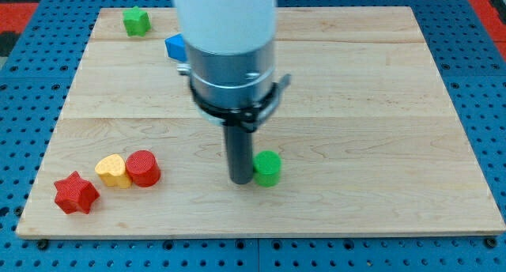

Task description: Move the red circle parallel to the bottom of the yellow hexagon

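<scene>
The red circle (143, 168) stands at the view's lower left, touching the right side of a yellow heart-shaped block (113, 171). No yellow hexagon shows; my arm hides the board's upper middle. My tip (241, 180) is down on the board, well to the right of the red circle and right against the left side of a green circle (267, 168).
A red star (76, 193) lies left of and below the yellow block, near the board's bottom-left corner. A green star (136, 20) sits at the top left. A blue block (175, 47) is partly hidden behind my arm. The wooden board (379, 106) ends on all sides.
</scene>
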